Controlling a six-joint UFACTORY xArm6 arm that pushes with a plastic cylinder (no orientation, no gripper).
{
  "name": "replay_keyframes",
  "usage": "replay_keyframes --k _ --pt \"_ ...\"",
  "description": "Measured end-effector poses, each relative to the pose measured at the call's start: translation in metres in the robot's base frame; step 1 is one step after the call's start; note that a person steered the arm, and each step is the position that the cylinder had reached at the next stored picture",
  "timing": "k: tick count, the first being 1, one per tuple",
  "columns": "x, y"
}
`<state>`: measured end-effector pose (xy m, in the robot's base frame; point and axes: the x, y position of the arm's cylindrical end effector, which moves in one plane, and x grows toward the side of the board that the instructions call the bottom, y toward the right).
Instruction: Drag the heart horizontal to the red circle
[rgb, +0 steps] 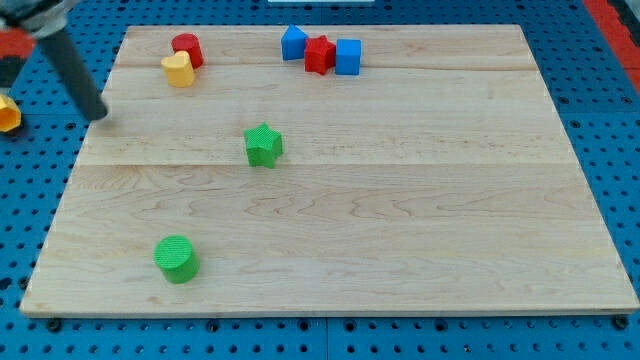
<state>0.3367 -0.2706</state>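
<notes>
A yellow heart (178, 69) lies at the view's top left of the wooden board (400, 200), touching the red circle (187, 48) just above and to its right. My tip (98, 115) rests at the board's left edge, below and to the left of the heart, apart from it.
A blue block (293, 43), a red block (319, 54) and a blue cube (348, 56) cluster at the top middle. A green star (263, 145) sits left of centre. A green circle (176, 258) sits at bottom left. A yellow block (8, 113) lies off the board at the left.
</notes>
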Motion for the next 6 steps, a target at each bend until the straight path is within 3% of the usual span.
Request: replay_keyframes --k 2,3,5,6 --pt "-0.037 0.108" --pt "-0.027 0.081" --pt "-0.065 0.066" --pt "-0.066 0.089"
